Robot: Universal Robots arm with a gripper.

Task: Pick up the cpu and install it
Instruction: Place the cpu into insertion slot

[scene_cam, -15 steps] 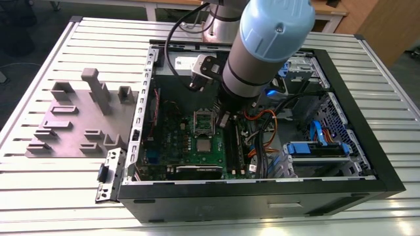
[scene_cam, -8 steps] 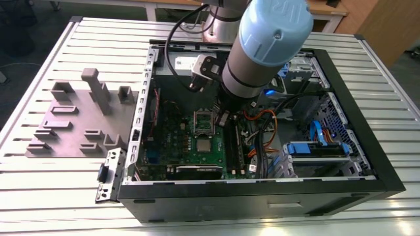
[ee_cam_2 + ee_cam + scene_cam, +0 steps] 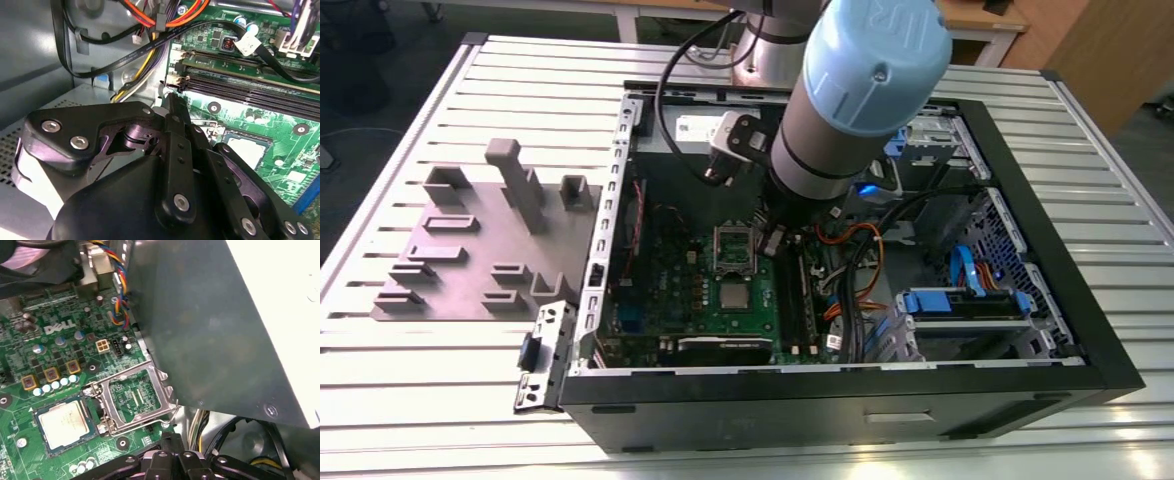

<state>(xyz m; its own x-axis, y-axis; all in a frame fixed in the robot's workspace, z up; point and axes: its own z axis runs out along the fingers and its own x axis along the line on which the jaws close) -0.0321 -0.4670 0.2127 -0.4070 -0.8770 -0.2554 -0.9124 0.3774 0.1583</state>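
Note:
The cpu lies flat in its socket on the green motherboard, silver top up. Right beside it the silver socket frame stands flipped open. In the exterior view the cpu is a small pale square below the open frame. My gripper hangs just beside the frame, apart from the cpu, with nothing seen in it. In the second wrist view the black gripper covers part of the cpu. The arm reaches down into the open computer case.
Orange, yellow and black cables run close to the gripper. Memory slots lie beside the socket. A grey metal box rises right next to the frame. Blue drive brackets fill the case's right side. Grey fixture blocks stand outside the case.

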